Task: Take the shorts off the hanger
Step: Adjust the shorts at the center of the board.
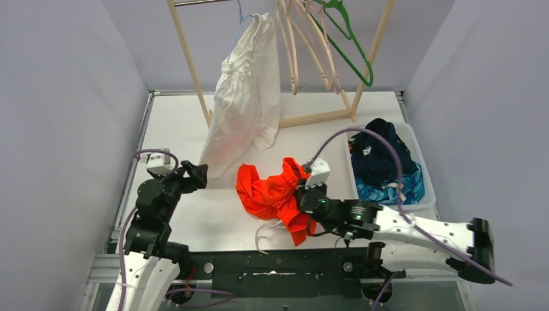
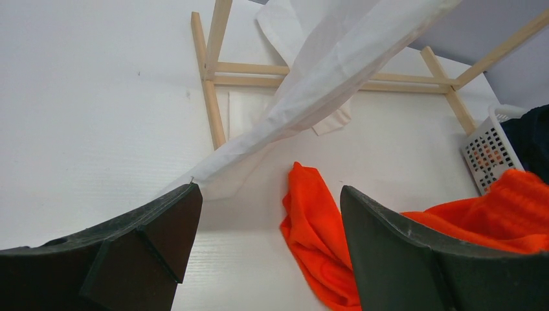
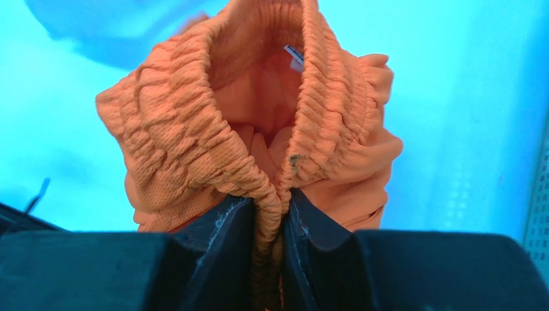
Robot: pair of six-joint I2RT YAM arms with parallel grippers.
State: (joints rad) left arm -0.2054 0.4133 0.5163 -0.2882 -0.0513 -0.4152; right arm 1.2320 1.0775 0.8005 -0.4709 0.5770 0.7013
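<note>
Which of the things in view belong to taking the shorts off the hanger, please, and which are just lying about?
Job: white shorts hanging on the rack; orange shorts pinched in the right tool; open left tool.
Lying about: green hanger; pale hangers; basket holding navy shorts and blue shorts.

— What has the right gripper [image 3: 268,223] got hold of?
— The orange shorts [image 3: 188,142]. Its two dark fingers [image 3: 217,236] pinch the ribbed waistband [image 3: 259,188], which loops up above them like an open mouth.
— Anything inside that loop?
— A small white label [image 3: 294,57], near the waistband's top right. Behind the waistband the surface [image 3: 453,129] looks washed blue.
</note>
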